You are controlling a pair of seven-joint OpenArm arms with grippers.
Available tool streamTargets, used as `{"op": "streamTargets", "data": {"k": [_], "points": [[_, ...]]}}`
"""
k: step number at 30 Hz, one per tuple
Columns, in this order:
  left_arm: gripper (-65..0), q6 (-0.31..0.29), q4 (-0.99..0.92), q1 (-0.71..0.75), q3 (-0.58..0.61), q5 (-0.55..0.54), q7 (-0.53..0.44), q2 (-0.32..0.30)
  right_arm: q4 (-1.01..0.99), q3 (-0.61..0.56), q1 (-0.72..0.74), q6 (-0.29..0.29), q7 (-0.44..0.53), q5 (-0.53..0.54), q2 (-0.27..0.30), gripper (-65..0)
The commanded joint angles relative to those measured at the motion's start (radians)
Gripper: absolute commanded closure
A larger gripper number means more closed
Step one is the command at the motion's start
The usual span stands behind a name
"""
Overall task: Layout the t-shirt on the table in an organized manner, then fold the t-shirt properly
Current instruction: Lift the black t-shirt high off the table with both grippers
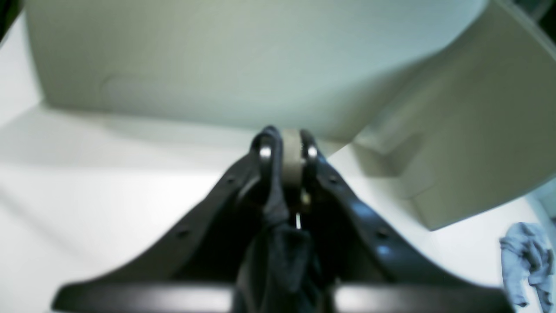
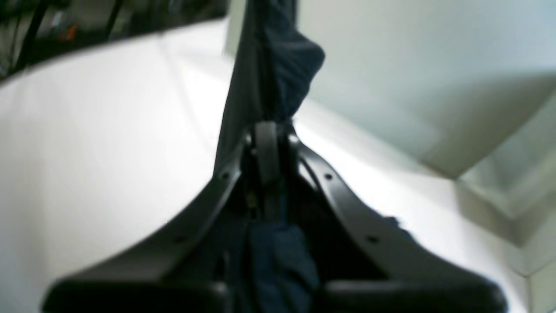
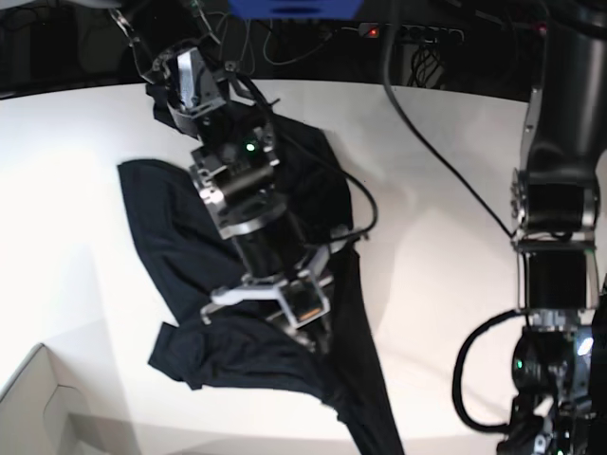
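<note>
The t-shirt (image 3: 237, 284) is lying rumpled and slanted across the table (image 3: 436, 190), its lower part trailing toward the near edge, so the laying-out is only partly done and no fold is showing yet. The right gripper (image 2: 267, 130) is pinching dark cloth, jaws closed on the shirt, which is stretching taut beyond it. The left gripper (image 1: 286, 143) is likewise clamping black fabric. Flattening is left, then the folding. A box (image 3: 38, 398) is sitting beside the shirt, and a grey cloth (image 1: 525, 261) is lying well apart.

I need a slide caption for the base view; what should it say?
Right gripper pinches the black t-shirt, part lifted, part draped on the white table.
</note>
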Motion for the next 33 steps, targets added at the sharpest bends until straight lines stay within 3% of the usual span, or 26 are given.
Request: {"op": "streamTargets", "data": {"k": [1,6,17,24,28,33], "points": [[-0.2,0.010,0.019,-0.074,-0.008,-0.009,-0.056,-0.013,0.031,0.011,0.011,-0.004,0.014,-0.003,-0.002,0.0],[-0.2,0.012,0.019,-0.152,-0.011,-0.009,-0.056,-0.019,0.091,0.010,0.022,-0.004,0.042,-0.002,-0.016,0.0],[-0.2,0.014,0.019,-0.197,-0.014,-0.009,-0.057,-0.141,0.002,-0.061,0.189,-0.004,0.077,-0.002,-0.124,0.0],[-0.2,0.012,0.019,-0.236,-0.016,-0.009,-0.064,-0.179,-0.053,-0.004,0.261,-0.005,0.078,-0.002,-0.141,0.0],[-0.2,0.010,0.019,-0.249,-0.008,-0.009,-0.065,-0.157,-0.050,0.054,0.254,-0.005,0.078,0.001,-0.116,0.0],[-0.2,0.010,0.019,-0.236,-0.004,0.003,-0.059,-0.024,-0.012,0.123,0.181,-0.005,0.078,0.003,-0.042,0.0]]}}
